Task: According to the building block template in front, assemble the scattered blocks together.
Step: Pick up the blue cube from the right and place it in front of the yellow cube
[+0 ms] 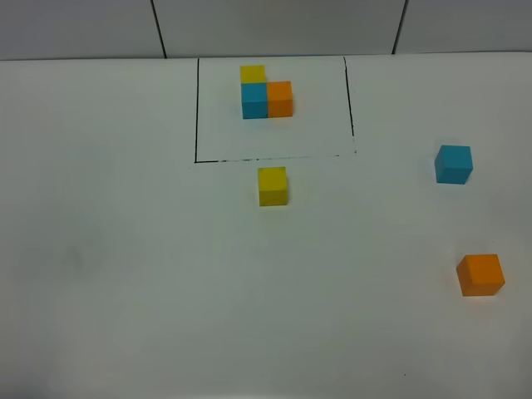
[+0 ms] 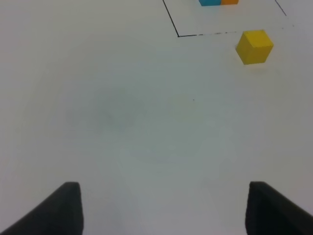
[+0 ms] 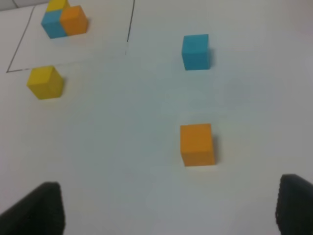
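Yellow cube [image 1: 272, 185] lies just outside the near line of the template [image 1: 254, 100], which sits by the far edge of the tabletop [image 1: 125, 274]. The blue cube [image 1: 453, 164] and orange cube [image 1: 480, 275] are well apart, toward the right edge. I judge all three light, rigid and smooth-faced, so I'd pinch squarely across two opposite flat sides. My left gripper [image 2: 166, 210] and right gripper [image 3: 166, 210] both stand parted, holding nothing
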Controlling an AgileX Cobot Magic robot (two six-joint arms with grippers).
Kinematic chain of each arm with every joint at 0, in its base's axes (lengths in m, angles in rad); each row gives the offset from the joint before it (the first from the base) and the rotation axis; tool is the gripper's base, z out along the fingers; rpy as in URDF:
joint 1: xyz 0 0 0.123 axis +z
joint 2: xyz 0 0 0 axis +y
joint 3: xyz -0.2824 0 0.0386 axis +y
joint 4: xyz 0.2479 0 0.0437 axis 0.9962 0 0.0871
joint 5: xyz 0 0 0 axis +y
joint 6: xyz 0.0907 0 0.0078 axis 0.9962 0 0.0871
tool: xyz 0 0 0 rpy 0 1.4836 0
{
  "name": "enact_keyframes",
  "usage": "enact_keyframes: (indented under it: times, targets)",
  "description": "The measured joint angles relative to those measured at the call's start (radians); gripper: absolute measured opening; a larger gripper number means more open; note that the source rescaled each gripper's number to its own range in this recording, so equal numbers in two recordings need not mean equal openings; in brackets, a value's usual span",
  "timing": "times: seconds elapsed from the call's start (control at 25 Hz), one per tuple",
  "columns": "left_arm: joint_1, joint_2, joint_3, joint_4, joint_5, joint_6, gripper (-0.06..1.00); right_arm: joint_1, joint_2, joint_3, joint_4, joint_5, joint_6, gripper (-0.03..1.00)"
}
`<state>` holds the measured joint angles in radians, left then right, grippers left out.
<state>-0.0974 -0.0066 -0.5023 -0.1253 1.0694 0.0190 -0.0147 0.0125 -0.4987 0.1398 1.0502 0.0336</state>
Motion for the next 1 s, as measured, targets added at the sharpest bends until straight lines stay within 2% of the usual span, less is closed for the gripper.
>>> enact_keyframes:
  times: [0.84,1.0]
  targets:
    - [0.000,0.000,0.000,0.000,0.000,0.000,0.49,0.000,0.000,0.000,0.015,-0.005,-0.001,0.75]
    - [0.000,0.000,0.000,0.000,0.000,0.000,0.49,0.000,0.057,-0.009,0.015,-0.007,-0.007,0.76]
